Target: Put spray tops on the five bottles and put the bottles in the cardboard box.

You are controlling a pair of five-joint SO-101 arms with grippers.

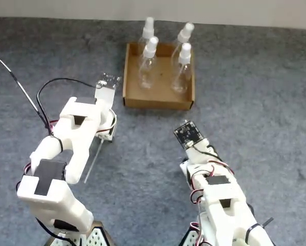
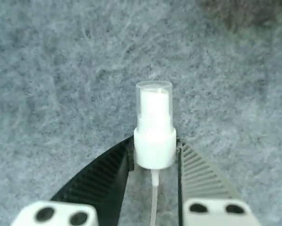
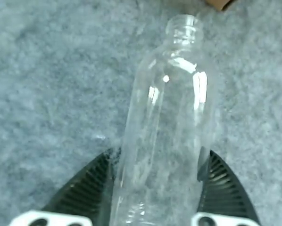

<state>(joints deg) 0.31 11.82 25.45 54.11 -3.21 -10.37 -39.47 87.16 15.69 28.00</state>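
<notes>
- The cardboard box [image 1: 158, 100] sits on the desk [image 1: 265, 102] in the upper middle of the high view.
- Four bottles [image 1: 146, 72] stand upright in the box, two rows of two, a spray top on each.
- The left arm [image 1: 66, 154] fills the lower left, its far end just below and left of the box.
- The right arm [image 1: 219, 195] lies in the lower right, below the box and apart from it.
- In the left wrist view, a spray top [image 2: 153, 136] sits between the left hand's [image 2: 155, 150] jaws, touching both, with its tube [image 2: 153, 197] running back between them.
- In the right wrist view, a bottle [image 3: 169, 117] lies gripped between the right hand's [image 3: 157, 160] jaws, its neck towards the upper edge, where a box corner shows.
</notes>
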